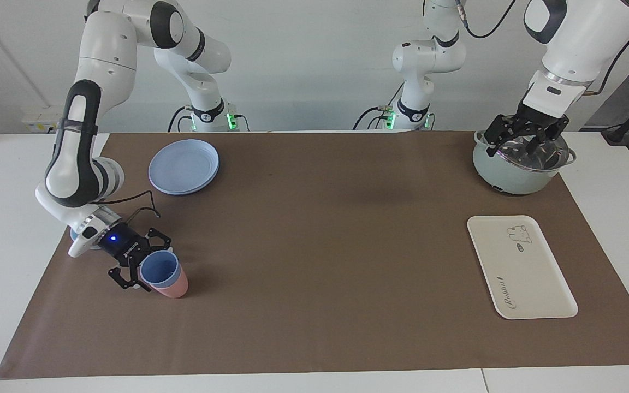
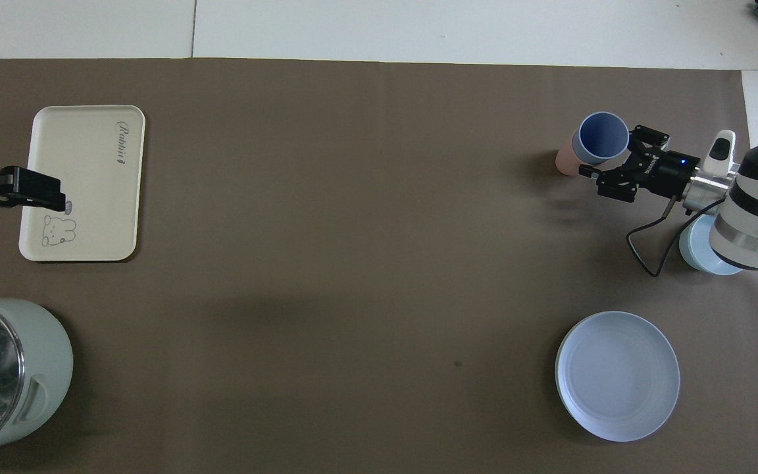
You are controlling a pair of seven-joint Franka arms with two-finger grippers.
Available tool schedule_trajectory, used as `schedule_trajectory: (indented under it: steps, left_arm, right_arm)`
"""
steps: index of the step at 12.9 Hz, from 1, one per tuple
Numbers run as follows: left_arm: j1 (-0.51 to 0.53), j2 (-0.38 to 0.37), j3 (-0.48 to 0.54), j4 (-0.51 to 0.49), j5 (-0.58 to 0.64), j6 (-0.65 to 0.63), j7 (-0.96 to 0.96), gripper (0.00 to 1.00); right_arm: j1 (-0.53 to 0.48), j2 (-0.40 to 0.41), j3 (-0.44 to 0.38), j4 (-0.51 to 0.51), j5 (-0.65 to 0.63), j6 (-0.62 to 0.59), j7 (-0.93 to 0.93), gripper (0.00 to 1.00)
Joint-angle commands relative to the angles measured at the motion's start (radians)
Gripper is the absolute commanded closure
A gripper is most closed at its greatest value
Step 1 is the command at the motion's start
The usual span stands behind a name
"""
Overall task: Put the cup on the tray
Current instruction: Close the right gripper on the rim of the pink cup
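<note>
The periwinkle-blue plastic cup [image 1: 159, 270], nested in a salmon-pink cup [image 1: 174, 287], is flanked by the right gripper [image 1: 141, 263], jaws apart. The cream rectangular tray [image 1: 533, 284] lies at 3 o'clock on brown paper [image 1: 320, 245]. The left gripper [image 1: 523, 143], jaws spread, is held over the tray.

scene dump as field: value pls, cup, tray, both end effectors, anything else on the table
cup: blue cup nested in a pink cup, upright, toward the right arm's end of the table
tray: cream tray toward the left arm's end, nothing on it
right end effector: right end effector open, low beside the blue cup, fingers either side of its wall, not closed on it
left end effector: left end effector open, over the tray, waiting
other: blue plate; light-blue bowl partly hidden under the right arm
task state: cup not yet on tray
</note>
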Motion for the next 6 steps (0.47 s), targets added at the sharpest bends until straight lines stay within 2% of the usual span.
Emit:
schedule_trajectory:
  steps: [1,6]
  left_arm:
    - [0.004,-0.027,0.002,-0.037,-0.002,0.023,0.009,0.0]
    - [0.004,-0.056,0.003,-0.102,-0.002,0.064,0.0,0.0]
  right_arm:
    - [0.005,0.01,-0.001,0.008,0.04,0.021,-0.041,0.0]
    - [0.019,0.014,-0.001,0.001,0.042,0.035,-0.049,0.0]
